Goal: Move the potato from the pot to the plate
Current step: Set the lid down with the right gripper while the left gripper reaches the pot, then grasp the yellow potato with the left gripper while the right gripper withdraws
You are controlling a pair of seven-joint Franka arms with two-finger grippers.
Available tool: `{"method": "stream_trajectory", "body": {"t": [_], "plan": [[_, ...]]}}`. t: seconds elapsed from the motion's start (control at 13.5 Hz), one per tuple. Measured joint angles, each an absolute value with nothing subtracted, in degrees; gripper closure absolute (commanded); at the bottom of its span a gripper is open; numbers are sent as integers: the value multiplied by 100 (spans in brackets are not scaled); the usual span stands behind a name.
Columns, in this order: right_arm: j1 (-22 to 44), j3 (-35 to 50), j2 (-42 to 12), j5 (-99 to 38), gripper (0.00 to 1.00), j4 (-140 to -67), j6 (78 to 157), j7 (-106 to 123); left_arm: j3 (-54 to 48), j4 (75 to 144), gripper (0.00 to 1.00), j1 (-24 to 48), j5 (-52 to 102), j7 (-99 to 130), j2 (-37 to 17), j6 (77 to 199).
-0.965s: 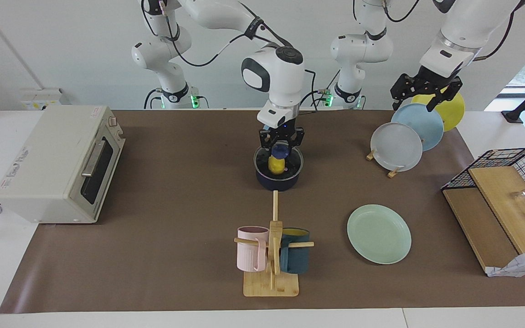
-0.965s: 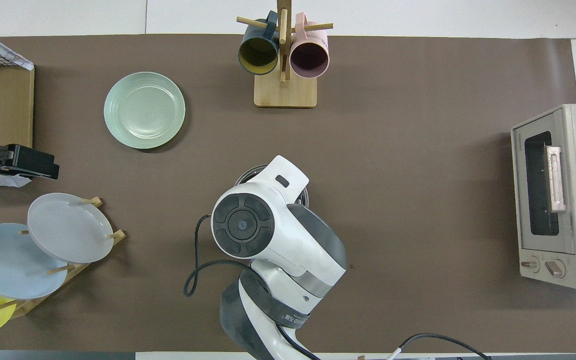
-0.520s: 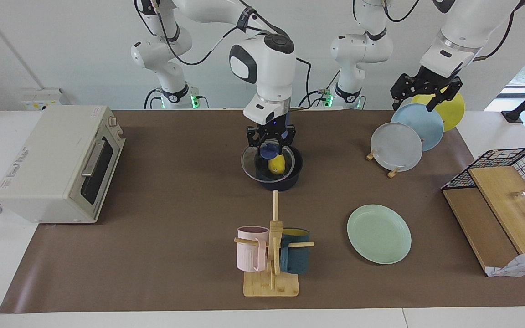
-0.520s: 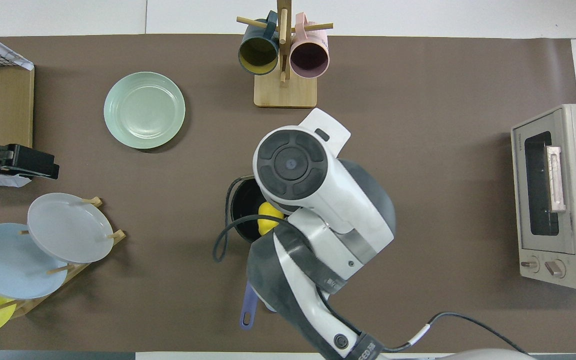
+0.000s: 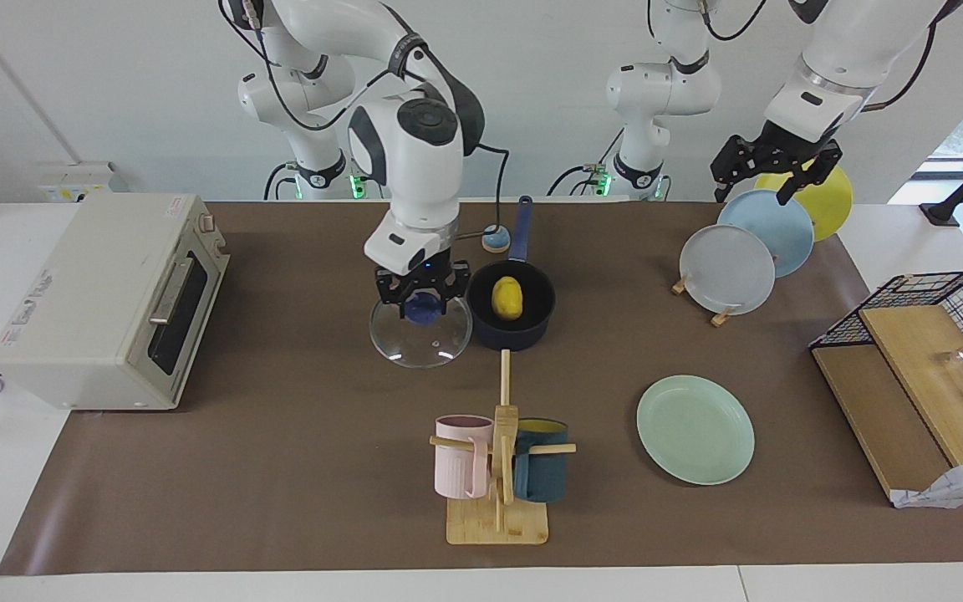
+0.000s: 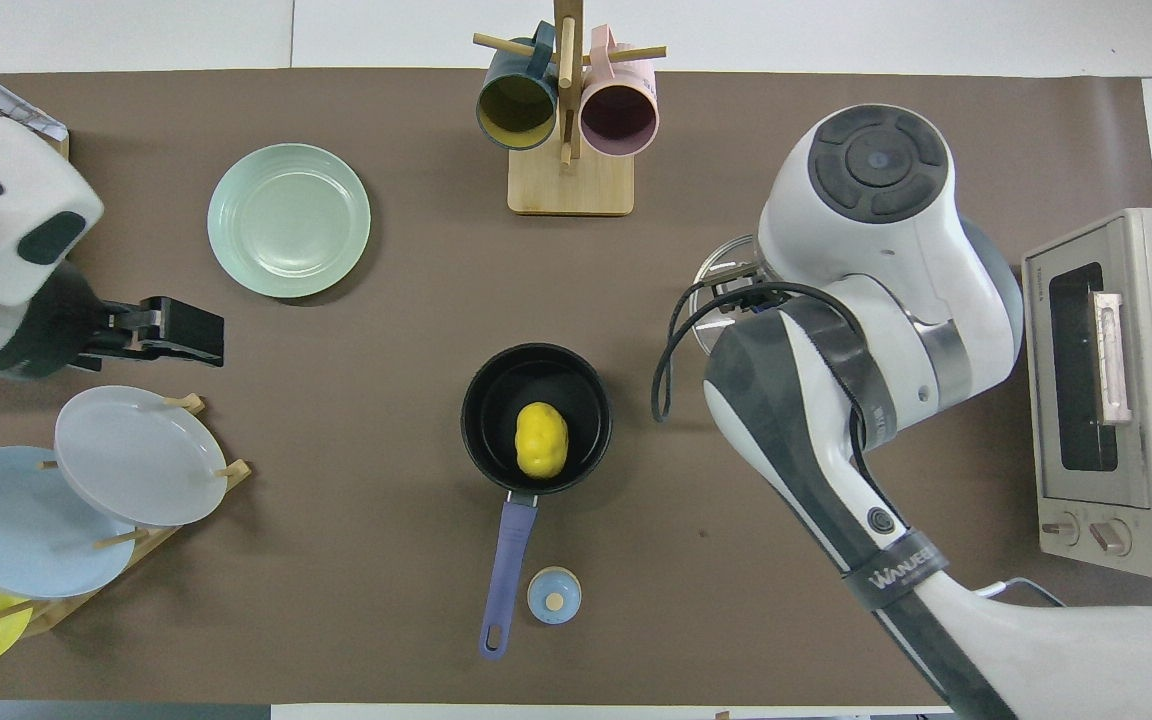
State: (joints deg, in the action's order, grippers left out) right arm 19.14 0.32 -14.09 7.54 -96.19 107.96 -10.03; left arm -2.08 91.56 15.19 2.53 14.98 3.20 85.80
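The yellow potato (image 5: pixel 507 298) lies inside the navy pot (image 5: pixel 532 333), which stands uncovered at mid-table with its blue handle (image 6: pixel 503 575) pointing toward the robots. The potato (image 6: pixel 542 440) and pot (image 6: pixel 481 400) also show in the overhead view. My right gripper (image 5: pixel 421 303) is shut on the blue knob of a glass lid (image 5: pixel 420 341), held low over the mat beside the pot, toward the toaster. The mint-green plate (image 5: pixel 695 429) (image 6: pixel 289 220) lies bare, farther from the robots, toward the left arm's end. My left gripper (image 5: pixel 770 177) (image 6: pixel 186 330) hangs open over the plate rack.
A toaster oven (image 5: pixel 105 301) stands at the right arm's end. A mug stand (image 5: pixel 498 468) with a pink and a teal mug is farther out than the pot. A plate rack (image 5: pixel 749 251), a wire basket (image 5: pixel 933 334) and a small blue disc (image 6: pixel 553 595) are also on the table.
My right gripper lifted the glass lid off the pot and carried it sideways toward the toaster, uncovering the potato. My left arm shifted slightly over the plate rack.
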Motion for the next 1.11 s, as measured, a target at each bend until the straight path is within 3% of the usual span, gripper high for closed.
{"method": "stream_trajectory", "body": {"t": [0.3, 0.59, 1.11], "plan": [[1334, 30, -1162, 743, 81, -10305, 11087, -276, -237, 9869, 0, 2303, 466, 2400, 316, 9446], [856, 29, -960, 726, 81, -11183, 12104, 396, -253, 10712, 0, 3077, 474, 3110, 206, 10560], [655, 29, -544, 725, 71, -12606, 13419, 451, -249, 11037, 0, 3793, 475, 3913, -831, 11760]]}}
